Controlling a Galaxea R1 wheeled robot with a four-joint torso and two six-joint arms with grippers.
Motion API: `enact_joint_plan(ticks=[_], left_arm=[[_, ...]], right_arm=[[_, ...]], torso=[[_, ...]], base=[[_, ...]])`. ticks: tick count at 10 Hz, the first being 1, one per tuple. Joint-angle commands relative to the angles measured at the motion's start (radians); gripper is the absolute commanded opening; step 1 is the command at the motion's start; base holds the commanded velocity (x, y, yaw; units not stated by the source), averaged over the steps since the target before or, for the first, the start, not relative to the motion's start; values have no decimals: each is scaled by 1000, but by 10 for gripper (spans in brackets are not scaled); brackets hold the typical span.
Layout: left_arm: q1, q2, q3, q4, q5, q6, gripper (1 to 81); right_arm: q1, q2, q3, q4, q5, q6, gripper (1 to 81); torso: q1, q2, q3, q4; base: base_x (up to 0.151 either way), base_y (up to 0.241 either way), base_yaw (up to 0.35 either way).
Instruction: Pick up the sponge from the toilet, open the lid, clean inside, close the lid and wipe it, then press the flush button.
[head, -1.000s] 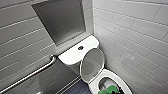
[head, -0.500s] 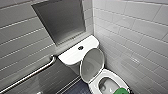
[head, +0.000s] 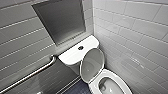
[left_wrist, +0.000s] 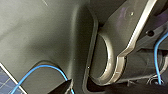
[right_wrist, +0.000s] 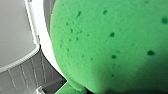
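The white toilet (head: 75, 53) stands in the corner of the tiled room. Its lid (head: 92, 65) is raised, greyish inner side facing forward, leaning against the tank. The open bowl's rim (head: 120, 80) lies below it. The dark round flush button (head: 80, 47) sits in the middle of the tank top. The bright green sponge (right_wrist: 107, 45) looms large and very close in the right wrist view, and my right gripper is shut on it. Beside it runs a white curved edge of the toilet (right_wrist: 43, 42). My left gripper is open, beside my own dark body parts.
A metal grab rail (head: 30, 75) slants along the left wall. A large grey panel (head: 60, 20) is set in the wall above the tank. White tiled wall (head: 140, 37) closes in tightly on the right of the toilet.
In the head view, the green sponge that was over the front of the bowl has left the picture. The toilet and the raised lid stand as before.
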Motion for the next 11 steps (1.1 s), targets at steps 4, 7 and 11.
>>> enact_joint_plan(ticks=[4, 7, 11], left_arm=[[-3, -21, 10, 3, 84, 3, 811], [-14, -26, 22, -1, 85, 1, 811], [-15, -25, 24, -1, 86, 1, 811]], right_arm=[[6, -60, 36, -7, -33, 0, 10], [12, -43, 17, -19, -39, -3, 10], [42, 70, -79, -42, -89, -5, 10]], torso=[[0, 0, 0, 0], [-64, 100, 0, 0], [-118, 186, 0, 0]], base=[[0, 0, 0], [0, 0, 0], [0, 0, 0]])
